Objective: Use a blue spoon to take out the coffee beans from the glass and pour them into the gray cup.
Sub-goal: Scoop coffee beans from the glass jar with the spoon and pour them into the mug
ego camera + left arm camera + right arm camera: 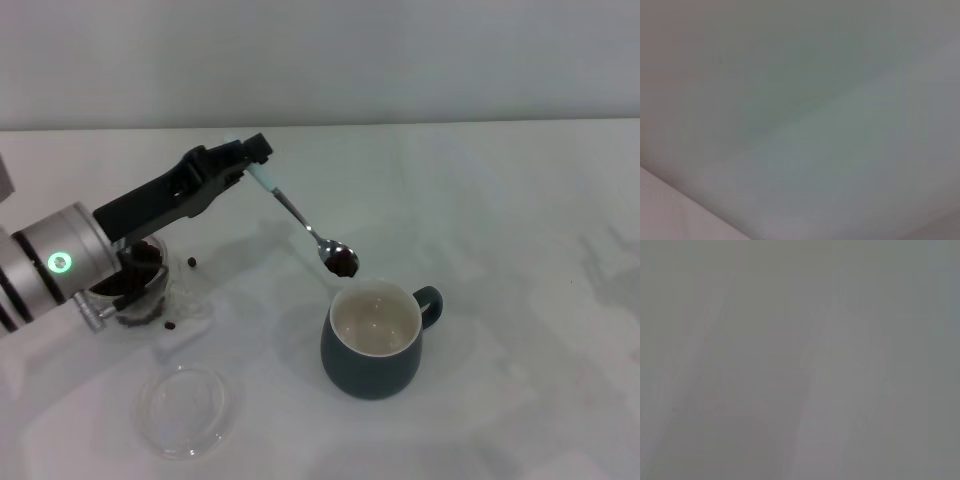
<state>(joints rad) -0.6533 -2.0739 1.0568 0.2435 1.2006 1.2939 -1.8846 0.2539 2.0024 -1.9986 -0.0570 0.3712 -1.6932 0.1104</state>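
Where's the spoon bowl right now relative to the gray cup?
In the head view, the blue spoon, held by the left gripper, has its bean-loaded bowl just above the far left rim of the gray cup, not yet over its opening.

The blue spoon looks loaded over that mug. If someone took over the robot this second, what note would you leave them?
Left pincer: shut on the blue spoon by its pale handle, held in the air.
Right pincer: not in view.
Spoon bowl holds coffee beans, hovering just behind the rim of the gray cup.
Gray cup: upright, nothing visible inside it.
Glass: under the left arm, beans inside; a few stray beans lie on the table beside it.
Clear round dish: in front of the glass, unused.
Done: a scoop lifted and carried over.
Left: tip it into the cup, then go back for more.
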